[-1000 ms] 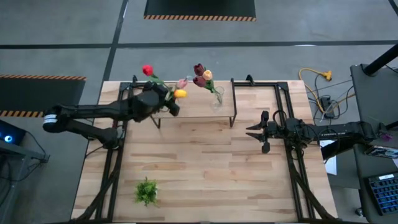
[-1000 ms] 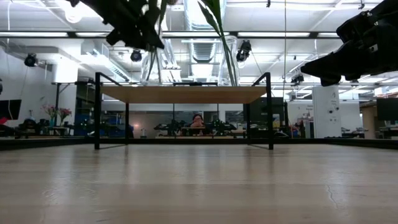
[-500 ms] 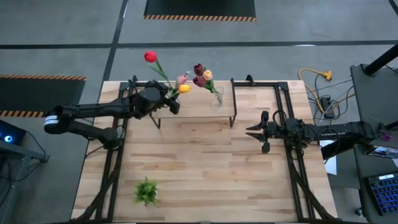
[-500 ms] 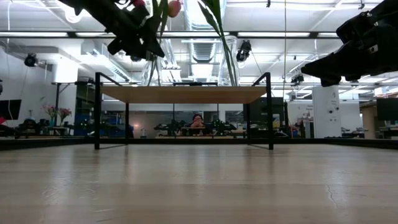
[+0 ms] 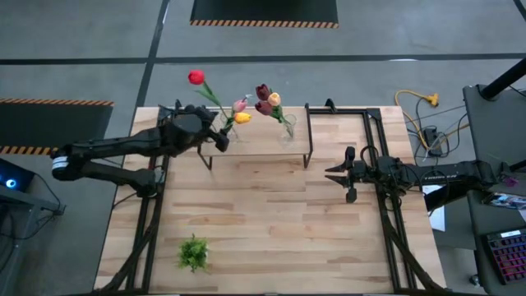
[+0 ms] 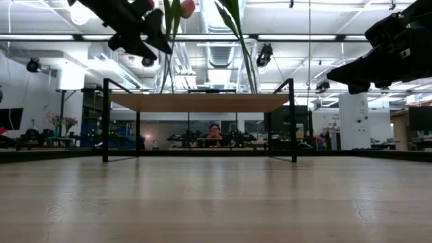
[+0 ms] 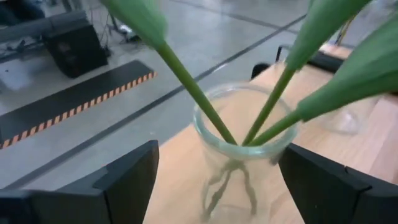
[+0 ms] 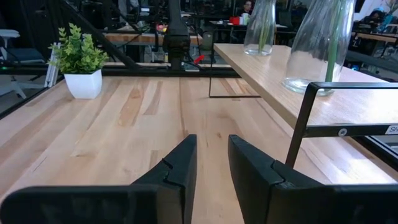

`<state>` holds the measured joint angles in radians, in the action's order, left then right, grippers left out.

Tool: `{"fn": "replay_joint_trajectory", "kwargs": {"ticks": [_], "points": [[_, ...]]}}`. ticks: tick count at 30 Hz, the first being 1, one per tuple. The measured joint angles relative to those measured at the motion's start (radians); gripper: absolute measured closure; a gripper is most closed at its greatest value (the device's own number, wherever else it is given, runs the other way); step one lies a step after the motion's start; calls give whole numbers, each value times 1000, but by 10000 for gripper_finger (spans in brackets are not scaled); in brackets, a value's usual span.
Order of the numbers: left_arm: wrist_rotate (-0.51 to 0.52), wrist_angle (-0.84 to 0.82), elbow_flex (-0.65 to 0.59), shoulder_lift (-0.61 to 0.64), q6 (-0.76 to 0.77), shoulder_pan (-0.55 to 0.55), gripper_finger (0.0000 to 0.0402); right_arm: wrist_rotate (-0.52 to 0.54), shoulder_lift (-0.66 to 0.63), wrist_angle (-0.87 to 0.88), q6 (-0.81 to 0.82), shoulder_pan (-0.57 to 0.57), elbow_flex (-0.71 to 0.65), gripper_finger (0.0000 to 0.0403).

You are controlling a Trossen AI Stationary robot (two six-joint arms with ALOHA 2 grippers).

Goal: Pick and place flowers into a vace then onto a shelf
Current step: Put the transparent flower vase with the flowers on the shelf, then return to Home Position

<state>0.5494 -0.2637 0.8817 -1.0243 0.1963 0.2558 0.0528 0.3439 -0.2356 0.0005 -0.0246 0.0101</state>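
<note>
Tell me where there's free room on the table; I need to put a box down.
Bare wood lies between the shelf, the small plant and the right gripper. The shelf is crowded: two vases of flowers, with the left gripper open around one.

In the low view the clear glass vases [image 6: 165,75] on the narrow light-wood shelf on thin black legs [image 6: 199,102] are in frame, but the top edge cuts off most of the artificial tulips with long green stems [image 6: 177,8]; only one pink head shows. The left gripper [image 6: 150,30] is partly cropped there too. In the left wrist view the close clear glass vase [image 7: 244,158] is blurred, its base runs off the edge, and every flower head is out of frame. A person [image 6: 214,131] far beyond the wooden surface [image 6: 216,202] is too small to make out.
</note>
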Motion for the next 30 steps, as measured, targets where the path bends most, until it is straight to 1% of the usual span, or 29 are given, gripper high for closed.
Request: {"fn": "replay_joint_trajectory", "kwargs": {"ticks": [3, 5, 7, 10, 11, 13, 16, 20, 22, 23, 25, 30], "points": [[-60, -3, -18, 61, -8, 0, 91, 0, 0, 0, 0, 0, 0, 318], [-141, -4, -35, 102, -8, -1, 91, 0, 0, 0, 0, 0, 0, 317], [-244, -1, -66, 142, -8, -10, 94, 0, 0, 0, 0, 0, 0, 316], [-373, 48, -143, 193, -29, -47, 102, 0, -1, 0, 10, 0, 0, 319], [-403, 81, -181, 213, -52, -65, 107, 0, -1, 0, 12, 0, 0, 321], [-425, 166, -261, 255, -73, -96, 119, 0, 0, 0, 11, 0, 0, 325], [-464, 339, -395, 321, -103, -126, 145, 0, 0, 0, 11, 0, 0, 330], [-625, 596, -590, 389, -117, -177, 191, 0, 0, 0, 17, 0, 0, 334], [-631, 688, -661, 418, -117, -208, 219, 0, 0, 1, 17, 0, 0, 334], [-616, 706, -688, 435, -117, -225, 234, 0, 0, 1, 18, 0, 0, 334], [-587, 708, -730, 471, -117, -251, 266, 0, 0, 1, 18, 0, 0, 333], [-575, 709, -811, 573, -121, -282, 352, -8, -3, 1, 22, 0, 0, 328]]}}
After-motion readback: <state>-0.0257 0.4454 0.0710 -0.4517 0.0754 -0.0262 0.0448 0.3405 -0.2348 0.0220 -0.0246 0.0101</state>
